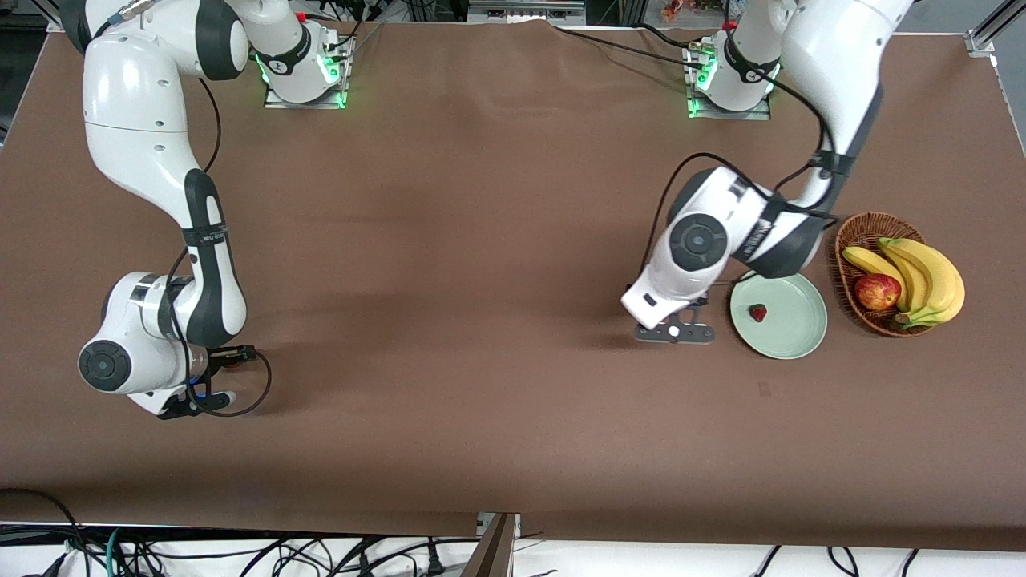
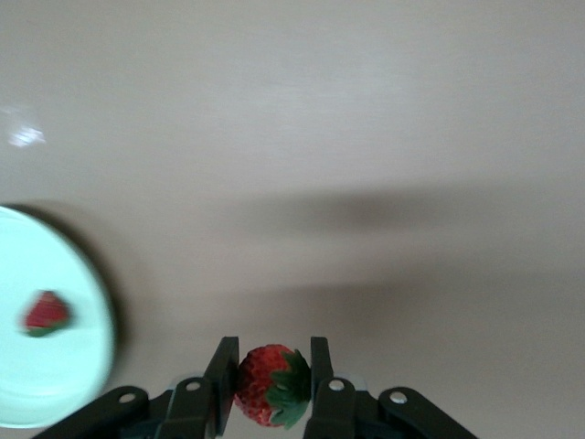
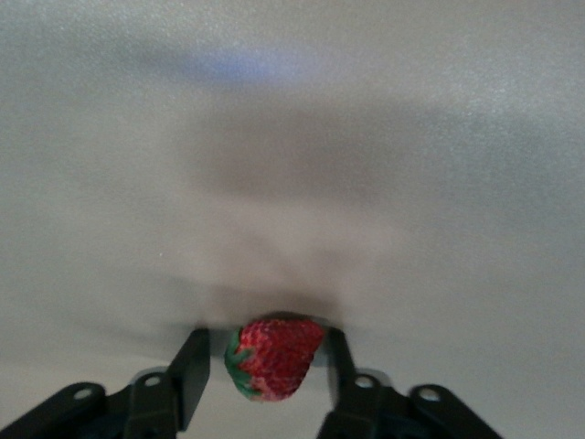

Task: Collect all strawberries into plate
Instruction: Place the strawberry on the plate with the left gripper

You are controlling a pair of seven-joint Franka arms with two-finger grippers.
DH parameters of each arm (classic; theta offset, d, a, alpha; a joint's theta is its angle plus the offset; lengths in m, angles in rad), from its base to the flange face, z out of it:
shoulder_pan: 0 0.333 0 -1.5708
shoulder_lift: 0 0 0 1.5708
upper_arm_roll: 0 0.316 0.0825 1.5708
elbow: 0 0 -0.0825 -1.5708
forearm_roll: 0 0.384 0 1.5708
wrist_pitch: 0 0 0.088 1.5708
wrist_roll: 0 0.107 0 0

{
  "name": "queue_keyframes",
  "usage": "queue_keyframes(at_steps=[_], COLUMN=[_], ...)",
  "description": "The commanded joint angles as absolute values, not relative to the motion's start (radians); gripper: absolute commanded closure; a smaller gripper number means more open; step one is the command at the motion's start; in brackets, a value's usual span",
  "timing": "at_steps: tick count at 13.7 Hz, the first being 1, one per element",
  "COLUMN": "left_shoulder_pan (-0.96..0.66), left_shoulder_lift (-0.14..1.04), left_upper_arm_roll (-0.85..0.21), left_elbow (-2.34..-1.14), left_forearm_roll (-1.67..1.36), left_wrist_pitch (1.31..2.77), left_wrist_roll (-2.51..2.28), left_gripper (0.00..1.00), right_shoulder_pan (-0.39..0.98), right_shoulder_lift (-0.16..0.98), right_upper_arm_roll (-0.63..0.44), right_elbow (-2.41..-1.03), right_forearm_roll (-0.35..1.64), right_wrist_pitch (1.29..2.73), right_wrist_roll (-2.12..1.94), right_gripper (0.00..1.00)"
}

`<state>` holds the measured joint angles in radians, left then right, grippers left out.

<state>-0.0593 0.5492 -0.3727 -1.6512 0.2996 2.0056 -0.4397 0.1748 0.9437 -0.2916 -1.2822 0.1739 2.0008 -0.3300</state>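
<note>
A small red strawberry with a green cap [image 2: 270, 385] is pinched tight between the fingers of the left gripper [image 2: 270, 389], raised beside the pale mint-green round plate [image 1: 793, 332], probably so that it can be carried over the rim. A second strawberry [image 1: 757, 312] already lies on that plate. The third strawberry [image 3: 271, 358] sits between the fingers of the right gripper [image 3: 265, 370], well apart from the plate, at the right arm's end of the table; gaps are seen on both sides, so it is not gripped yet. In the front view both gripped berries are hidden by the wrists.
</note>
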Motion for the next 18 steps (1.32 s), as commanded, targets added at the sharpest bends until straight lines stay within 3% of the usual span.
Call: queue_keyframes(at_steps=[1, 5, 8, 10, 12, 15, 16, 17, 18], left_shoulder_pan=[0.044, 0.214, 0.305, 0.325, 0.374, 0.448, 0.449, 0.456, 0.457], left_shoulder_lift=[0.526, 0.526, 0.515, 0.464, 0.439, 0.46, 0.465, 0.477, 0.479], left_upper_arm_roll=[-0.382, -0.382, -0.382, -0.384, -0.383, -0.383, -0.383, -0.383, -0.383], left_elbow=[-1.649, -1.701, -1.762, -1.888, -2.006, -2.034, -2.034, -2.034, -2.034], left_forearm_roll=[0.31, 0.319, 0.328, 0.328, 0.328, 0.33, 0.33, 0.33, 0.33], left_wrist_pitch=[1.938, 1.927, 1.956, 2.079, 2.248, 2.352, 2.355, 2.358, 2.358], left_wrist_roll=[-0.203, 0.044, 0.106, 0.126, 0.132, 0.257, 0.259, 0.259, 0.262], left_gripper=[0.93, 0.93, 0.94, 0.99, 0.98, 0.92, 0.83, 0.61, 0.02], right_shoulder_pan=[0.175, 0.195, 0.302, 0.394, 0.477, 0.566, 0.587, 0.618, 0.662], right_shoulder_lift=[0.92, 0.917, 0.923, 0.931, 0.931, 0.942, 0.945, 0.948, 0.954], right_upper_arm_roll=[-0.288, -0.276, -0.278, -0.276, -0.276, -0.152, -0.109, -0.088, -0.086], right_elbow=[-1.316, -1.286, -1.236, -1.235, -1.235, -1.207, -1.206, -1.206, -1.206], right_forearm_roll=[0.183, 0.19, 0.189, 0.189, 0.19, 0.199, 0.198, 0.198, 0.198], right_wrist_pitch=[2.017, 2.016, 2.023, 2.092, 2.106, 2.231, 2.284, 2.33, 2.367], right_wrist_roll=[-0.351, -0.321, -0.111, 0.047, 0.229, 0.566, 0.668, 0.73, 0.78], right_gripper=[0.63, 0.66, 0.66, 0.66, 0.66, 0.65, 0.64, 0.64, 0.64])
